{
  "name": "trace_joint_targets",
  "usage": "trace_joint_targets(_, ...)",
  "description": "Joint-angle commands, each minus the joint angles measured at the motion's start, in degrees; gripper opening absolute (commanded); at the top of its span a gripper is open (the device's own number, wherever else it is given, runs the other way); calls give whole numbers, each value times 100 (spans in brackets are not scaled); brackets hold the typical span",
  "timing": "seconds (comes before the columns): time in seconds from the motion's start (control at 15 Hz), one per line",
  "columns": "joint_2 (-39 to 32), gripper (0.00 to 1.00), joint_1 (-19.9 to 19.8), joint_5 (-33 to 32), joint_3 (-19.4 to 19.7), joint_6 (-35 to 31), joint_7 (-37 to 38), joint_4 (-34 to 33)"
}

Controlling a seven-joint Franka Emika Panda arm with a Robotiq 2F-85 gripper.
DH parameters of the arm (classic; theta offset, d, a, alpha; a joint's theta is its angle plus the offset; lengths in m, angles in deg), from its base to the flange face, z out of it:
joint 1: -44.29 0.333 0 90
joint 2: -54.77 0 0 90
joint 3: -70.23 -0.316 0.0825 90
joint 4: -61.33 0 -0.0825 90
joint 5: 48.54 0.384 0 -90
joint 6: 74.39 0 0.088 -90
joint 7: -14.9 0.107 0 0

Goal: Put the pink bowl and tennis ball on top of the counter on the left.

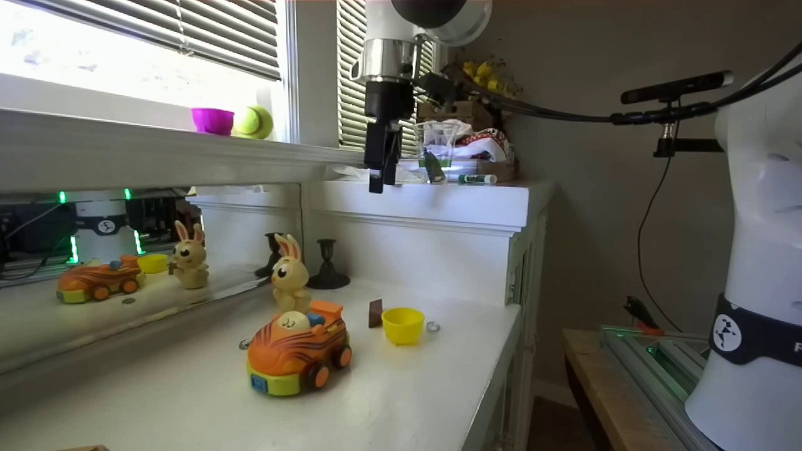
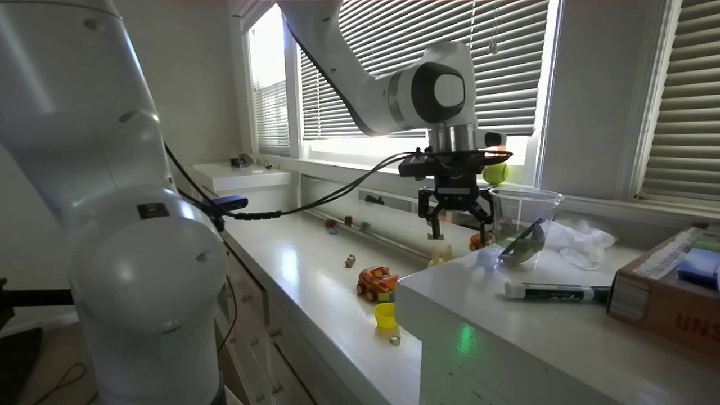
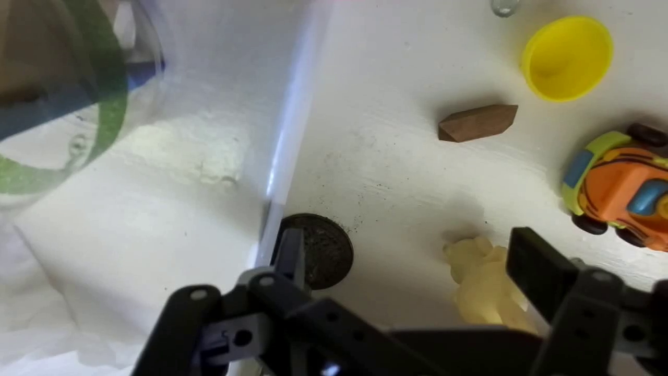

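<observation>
Fingers (image 3: 540, 271) apart, empty; bowl (image 1: 213, 121) and ball (image 1: 254, 122) side by side on the ledge (image 1: 175, 156).
Likely step, fetch: straight down over the bowl without nudging the ball, which could roll; lift well clear before lowering to the tabletop (image 1: 407, 401).

In an exterior view the end effector (image 2: 459, 236) blocks my sight of the pink bowl (image 1: 213, 121). In an exterior view the orange car (image 1: 297, 351) hides the foot of the toy rabbit (image 1: 290, 279); the wrist view's edges cut off that car and the clear cup (image 3: 110, 109). Far down the bench (image 2: 320, 281), little pieces (image 2: 332, 226) are too small to name.
</observation>
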Motion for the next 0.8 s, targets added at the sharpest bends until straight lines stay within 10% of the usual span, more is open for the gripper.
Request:
trace_joint_targets(0.0, -62, 100, 98, 258, -70, 42, -16, -117)
trace_joint_targets(0.73, -547, 100, 355, -191, -837, -204, 1275, -1362)
